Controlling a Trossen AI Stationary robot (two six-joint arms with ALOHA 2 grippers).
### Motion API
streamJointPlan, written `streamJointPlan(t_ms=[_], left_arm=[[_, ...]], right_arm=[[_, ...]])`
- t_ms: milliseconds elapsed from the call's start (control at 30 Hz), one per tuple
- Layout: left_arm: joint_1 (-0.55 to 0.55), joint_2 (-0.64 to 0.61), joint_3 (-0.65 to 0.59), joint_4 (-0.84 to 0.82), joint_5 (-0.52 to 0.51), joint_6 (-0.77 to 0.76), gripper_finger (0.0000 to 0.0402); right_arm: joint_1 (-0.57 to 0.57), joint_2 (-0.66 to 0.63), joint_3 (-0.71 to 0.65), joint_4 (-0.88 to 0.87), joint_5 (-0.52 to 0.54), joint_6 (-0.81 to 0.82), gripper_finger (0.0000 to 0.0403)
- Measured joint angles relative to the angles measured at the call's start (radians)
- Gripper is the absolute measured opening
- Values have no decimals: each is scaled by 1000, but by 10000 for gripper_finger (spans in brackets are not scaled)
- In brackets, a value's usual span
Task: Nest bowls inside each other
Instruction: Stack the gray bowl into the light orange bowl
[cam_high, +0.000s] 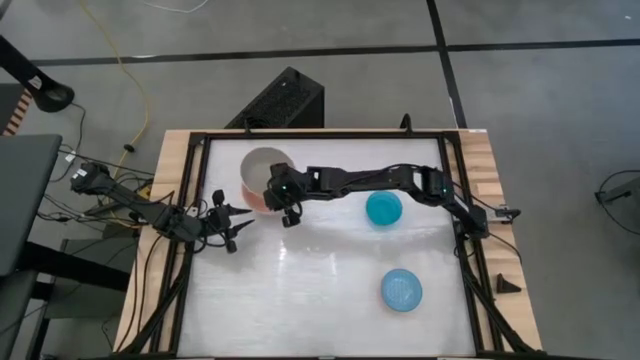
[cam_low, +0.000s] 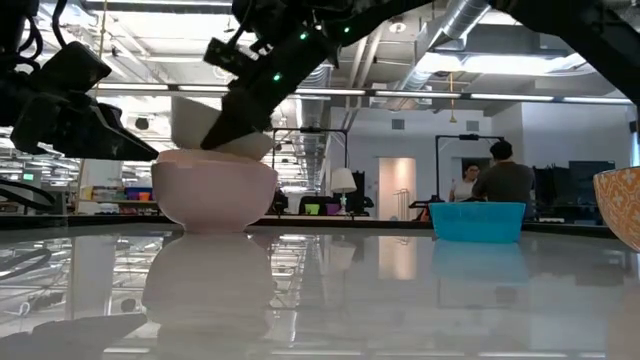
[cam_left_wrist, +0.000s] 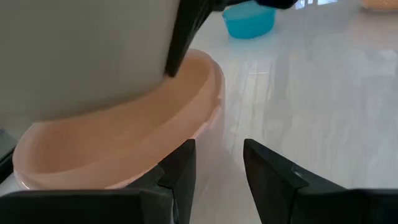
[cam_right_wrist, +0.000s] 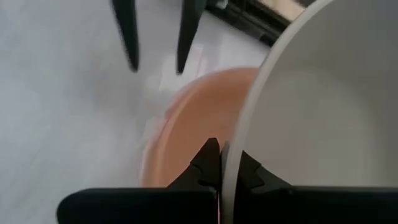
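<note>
A salmon-pink bowl (cam_high: 252, 198) stands on its base at the table's far left (cam_low: 213, 190). Over it, tilted, hangs a cream-white bowl (cam_high: 265, 168), with my right gripper (cam_right_wrist: 225, 169) shut on it. My left gripper (cam_high: 236, 222) waits open just left of the pink bowl (cam_left_wrist: 124, 143), nothing between its fingers (cam_left_wrist: 217, 168). A teal bowl (cam_high: 384, 209) and a light blue dotted bowl (cam_high: 401, 290) stand on the table to the right. My right gripper pinches the cream-white bowl's rim (cam_right_wrist: 231, 146), one finger (cam_right_wrist: 208, 165) outside the wall and one inside. The fingers slant down from the table's right side. The bowl is tilted, its low side (cam_low: 245, 148) at the pink bowl's rim; whether they touch I cannot tell.
A black frame (cam_high: 455, 180) edges the white table top. In the low view a bowl's rim (cam_low: 620, 205) shows at the right edge, close to the camera. Bare table lies between the pink bowl and the teal bowl (cam_low: 478, 220). People stand in the room beyond.
</note>
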Motion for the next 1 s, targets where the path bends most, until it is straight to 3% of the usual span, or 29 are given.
streamJointPlan(t_ms=[267,533,1000], left_arm=[[0,7,0,-1,0,0,125],[0,8,0,-1,0,0,125],[0,8,0,-1,0,0,125]], right_arm=[[-8,1,-1,9,-6,28,29],[-6,1,-1,-1,-43,80,71],[-5,1,-1,-1,-58,164,77]])
